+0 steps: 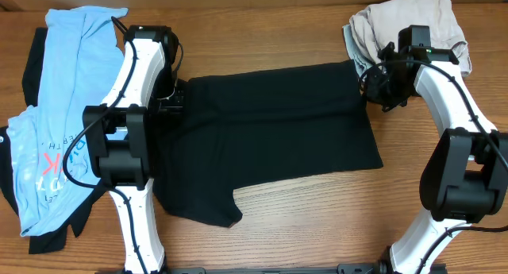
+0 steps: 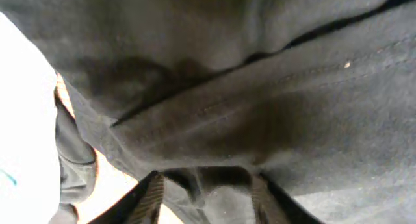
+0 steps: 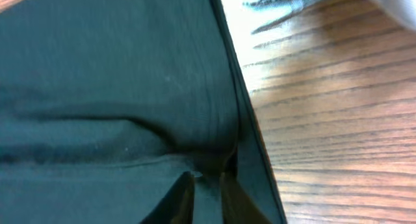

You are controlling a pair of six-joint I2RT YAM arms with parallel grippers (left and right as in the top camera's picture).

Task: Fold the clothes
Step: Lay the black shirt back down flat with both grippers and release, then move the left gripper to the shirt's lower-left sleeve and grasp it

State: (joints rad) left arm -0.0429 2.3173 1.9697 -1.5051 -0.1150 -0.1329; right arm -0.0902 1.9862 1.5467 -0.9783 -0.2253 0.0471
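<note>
The black garment [image 1: 270, 131] lies spread flat across the middle of the table, folded over on itself, with a flap hanging toward the front left. My left gripper [image 1: 176, 95] rests low on its left edge. In the left wrist view that gripper [image 2: 207, 185] has its fingers well apart, with black cloth [image 2: 260, 87] lying loose between them. My right gripper [image 1: 371, 87] sits partway along the garment's right edge. Seen from the right wrist, this gripper [image 3: 207, 182] has a narrow gap between its fingers, just above a crease by the cloth's edge [image 3: 130, 87].
A light-blue printed tee [image 1: 63, 107] lies over dark clothes at the far left, beside the left arm. A beige and grey bundle [image 1: 405, 24] sits at the back right, behind the right gripper. Bare wooden table [image 1: 317, 226] runs along the front.
</note>
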